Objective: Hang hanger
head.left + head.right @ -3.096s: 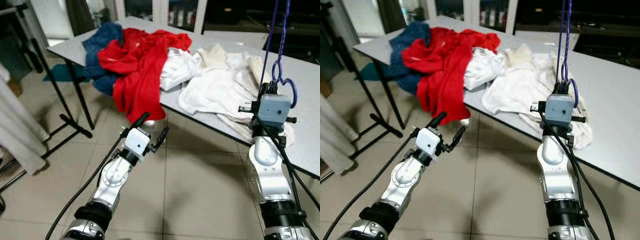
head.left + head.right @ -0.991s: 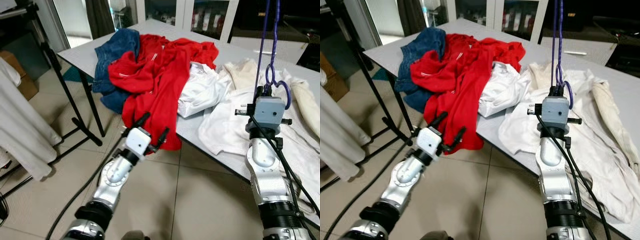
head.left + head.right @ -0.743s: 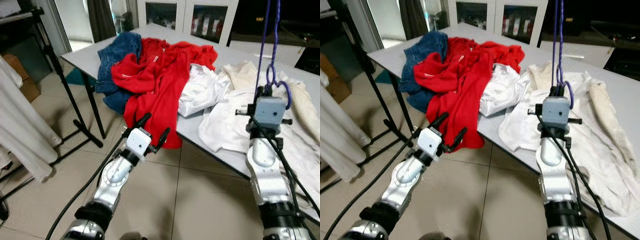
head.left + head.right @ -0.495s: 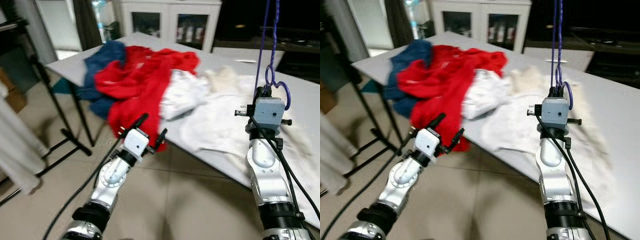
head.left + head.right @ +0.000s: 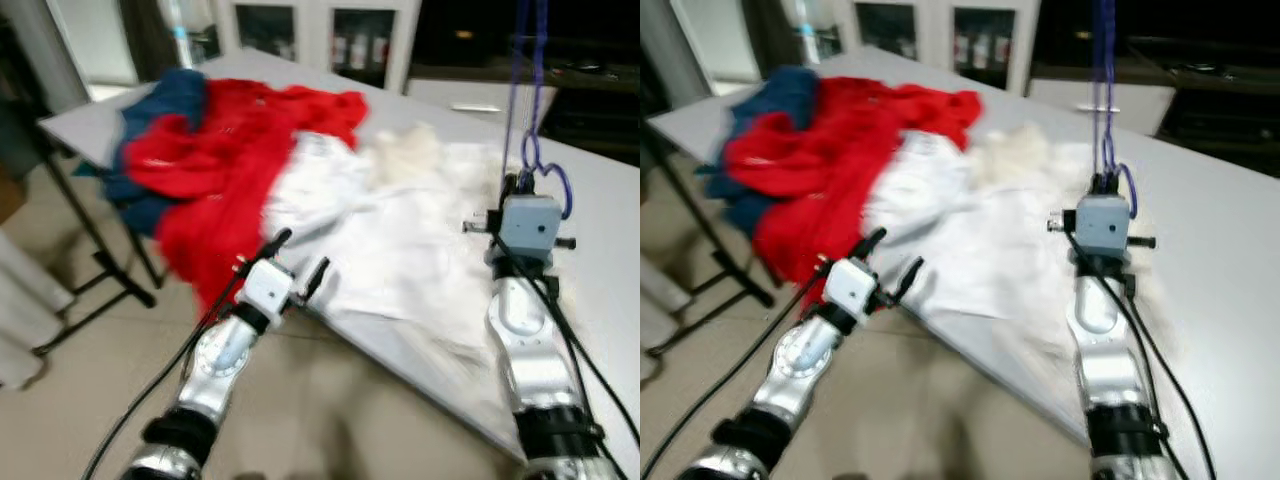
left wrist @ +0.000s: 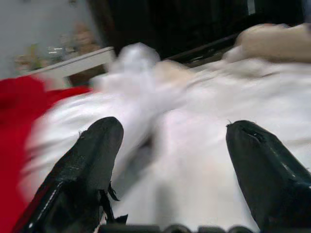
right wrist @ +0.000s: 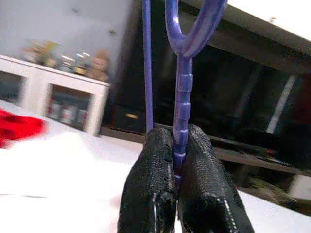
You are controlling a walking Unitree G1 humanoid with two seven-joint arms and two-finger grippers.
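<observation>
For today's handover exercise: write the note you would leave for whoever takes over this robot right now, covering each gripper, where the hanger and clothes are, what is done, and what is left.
Right gripper: shut on the purple hanger, held upright above the table.
Left gripper: open, holding nothing, at the table's near edge by the white garment.
Red clothing and blue clothing are piled at the table's far left.
Done: hanger picked up.
Left: hang it; no rail is clearly in view, and the head views are blurred.

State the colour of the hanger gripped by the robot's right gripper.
The hanger is purple, clearest in the right wrist view, pinched in the right gripper.
</observation>
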